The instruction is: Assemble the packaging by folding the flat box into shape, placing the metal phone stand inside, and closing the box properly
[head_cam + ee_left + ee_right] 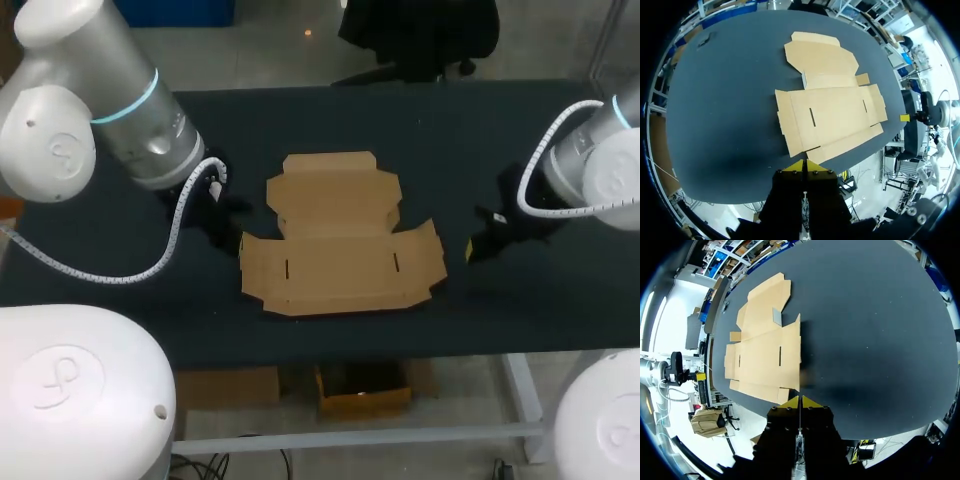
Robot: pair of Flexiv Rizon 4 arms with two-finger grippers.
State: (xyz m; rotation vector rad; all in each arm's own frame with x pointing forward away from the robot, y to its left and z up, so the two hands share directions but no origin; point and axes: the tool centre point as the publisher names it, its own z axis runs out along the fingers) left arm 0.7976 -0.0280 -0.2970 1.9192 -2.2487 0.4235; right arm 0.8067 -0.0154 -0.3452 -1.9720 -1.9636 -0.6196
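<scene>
A flat brown cardboard box (340,235) lies unfolded in the middle of the black table; it also shows as the box (830,100) in the left wrist view and the box (765,345) in the right wrist view. One side flap nearest my right gripper stands slightly raised. My left gripper (213,190) hovers to the left of the box, and its yellow tips (804,166) are pressed together, holding nothing. My right gripper (470,250) sits to the right of the box, shut and empty as well (799,402). The metal phone stand is visible at the far left corner of the table in the left wrist view.
The black table (470,130) has bare surface behind the box and on both sides. Its front edge runs just below the box. A white coiled cable (175,235) hangs from my left arm over the table.
</scene>
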